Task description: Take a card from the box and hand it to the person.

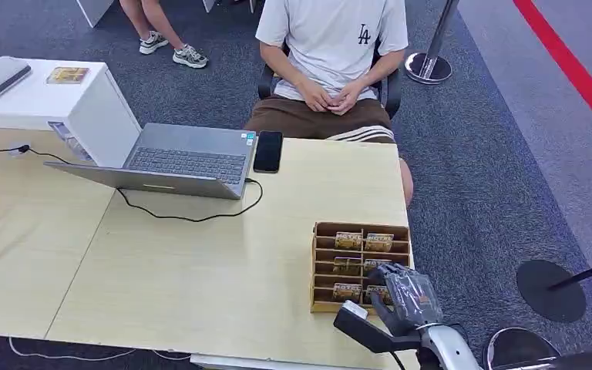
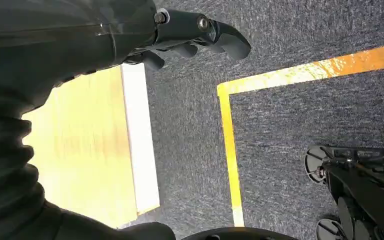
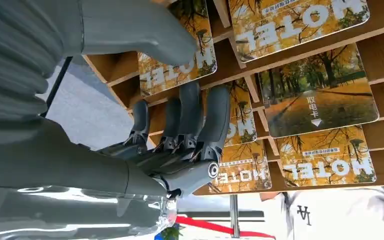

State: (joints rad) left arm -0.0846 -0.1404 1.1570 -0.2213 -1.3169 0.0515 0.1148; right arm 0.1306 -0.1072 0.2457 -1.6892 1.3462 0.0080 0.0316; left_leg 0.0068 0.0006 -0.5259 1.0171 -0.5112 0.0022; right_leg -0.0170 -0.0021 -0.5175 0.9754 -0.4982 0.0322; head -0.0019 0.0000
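Note:
A wooden card box [image 1: 314, 262] with several rows of slots stands near the table's front right corner, holding yellow "HOTEL" cards [image 1: 348, 240]. My right hand [image 1: 402, 296] rests against the box's near right part. In the right wrist view its thumb [image 3: 145, 30] lies across one card [image 3: 200, 62], and its fingers [image 3: 200, 120] reach against the row beside it, over another card [image 3: 240, 125]. No card is lifted out. The person [image 1: 331, 46] sits at the table's far side, hands clasped in the lap. My left hand [image 2: 200, 30] hangs beside the table's edge, holding nothing.
An open laptop [image 1: 189, 160] and a black phone [image 1: 267, 151] lie at the table's far edge, with a black cable [image 1: 193, 217] trailing from the laptop. A white cabinet [image 1: 46, 96] stands at the left. Stanchion bases [image 1: 428, 68] stand on the carpet.

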